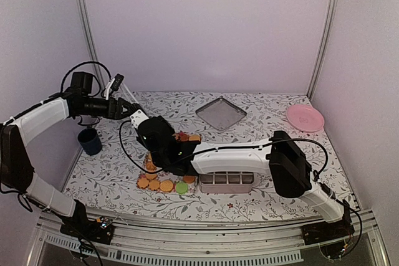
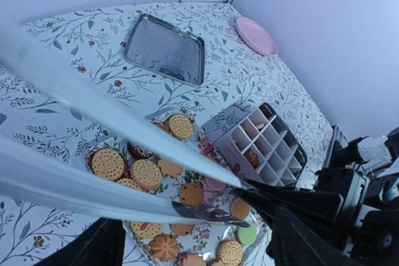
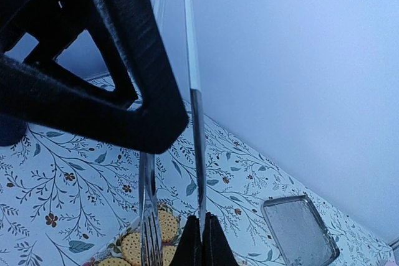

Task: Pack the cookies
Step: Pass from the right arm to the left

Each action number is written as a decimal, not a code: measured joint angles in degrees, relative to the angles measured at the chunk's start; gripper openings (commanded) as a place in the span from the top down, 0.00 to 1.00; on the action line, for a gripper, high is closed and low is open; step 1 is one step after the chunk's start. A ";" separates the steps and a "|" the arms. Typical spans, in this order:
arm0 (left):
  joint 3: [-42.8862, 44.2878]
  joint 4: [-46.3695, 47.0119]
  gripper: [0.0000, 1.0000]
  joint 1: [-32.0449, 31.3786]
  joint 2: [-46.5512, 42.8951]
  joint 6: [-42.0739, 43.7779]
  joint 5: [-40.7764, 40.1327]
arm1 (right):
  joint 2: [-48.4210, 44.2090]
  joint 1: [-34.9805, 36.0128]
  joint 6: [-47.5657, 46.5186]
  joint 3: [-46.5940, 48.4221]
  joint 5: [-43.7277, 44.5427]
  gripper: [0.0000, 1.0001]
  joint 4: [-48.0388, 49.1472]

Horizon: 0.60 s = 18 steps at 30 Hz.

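Grey compartmented box (image 2: 218, 132) holds few small round cookies (image 2: 146, 172); most remain unpacked; right gripper (image 3: 201, 241) clamps metal tongs (image 3: 194, 110); left gripper (image 1: 126, 111) spread, hold indeterminable.

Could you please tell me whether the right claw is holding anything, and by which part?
Yes: the right claw is shut on the metal tongs, pinching one thin arm near its tip.

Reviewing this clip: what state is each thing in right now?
left claw: open wide, tongs between its fingers.
right claw: shut on the tongs.
tongs: blades spread apart.
cookies: mostly loose beside the divided box, a couple inside.
divided box: open-topped, nearly empty.
metal tray: empty.
pink plate: empty.
blue cup: upright.
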 measured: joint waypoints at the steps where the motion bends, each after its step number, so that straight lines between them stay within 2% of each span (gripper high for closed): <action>1: -0.26 0.02 0.22 -0.02 0.00 0.26 0.33 | 0.00 0.00 0.15 0.00 -0.02 1.00 -0.04; 18: -1.27 1.36 0.42 -0.07 0.00 2.58 -2.84 | 0.00 0.02 2.69 0.00 -1.60 1.00 -0.92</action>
